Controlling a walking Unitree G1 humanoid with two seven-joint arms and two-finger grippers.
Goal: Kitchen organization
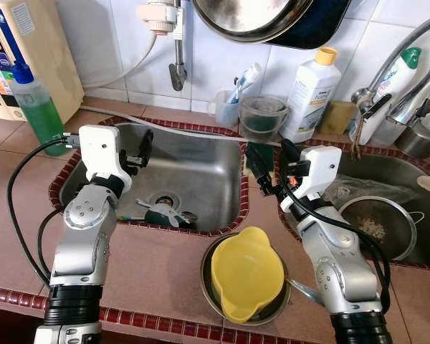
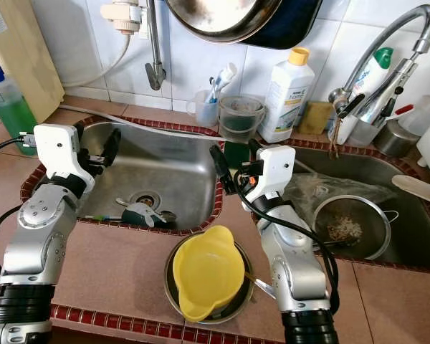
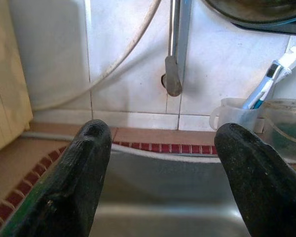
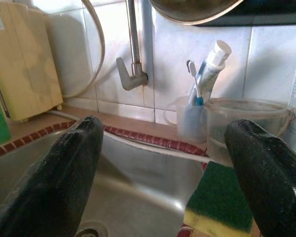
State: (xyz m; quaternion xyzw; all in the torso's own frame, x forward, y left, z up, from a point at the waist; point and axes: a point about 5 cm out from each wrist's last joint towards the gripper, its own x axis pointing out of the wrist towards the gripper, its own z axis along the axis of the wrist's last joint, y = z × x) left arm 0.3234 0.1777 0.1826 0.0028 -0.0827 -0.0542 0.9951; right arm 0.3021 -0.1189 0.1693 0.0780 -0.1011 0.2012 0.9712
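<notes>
Left jaws: the left gripper (image 1: 142,152) hung over the left rim of the left stainless steel sink basin (image 1: 193,175), its two black fingers (image 3: 84,168) spread wide with nothing between them.
Right jaws: the right gripper (image 1: 272,163) hovered over the tiled strip between the two basins, its black fingers (image 4: 64,177) also spread wide and holding nothing.
Just beside the right jaws: a green and yellow rectangular sponge (image 4: 219,207) lay on the red-tiled sink rim, below and between the spread fingers but not touched by them.
Near side of the desk: a yellow plastic bowl with two small handles (image 1: 245,281) sat tilted inside a round steel bowl (image 1: 209,295) on the brown tiled desk (image 1: 158,269), in front of the strip between the basins and just left of the right arm.
Left basin: a small dark object lay by the drain (image 1: 165,202); what it was could not be told.
Right basin: a round metal strainer with pale scraps in it (image 1: 378,228) rested in the right steel sink basin (image 1: 401,179).
Back ledge: a clear plastic cup holding a toothbrush and tube (image 1: 228,107) stood beside a clear round plastic tub (image 1: 264,116), then a white bottle with a yellow cap (image 1: 309,97).
Far left: a bottle of green liquid with a blue cap (image 1: 36,107) stood on the desk in front of a cream wall-side appliance (image 1: 36,50).
Wall: a grey tap spout (image 1: 176,72) hung above the left basin.
</notes>
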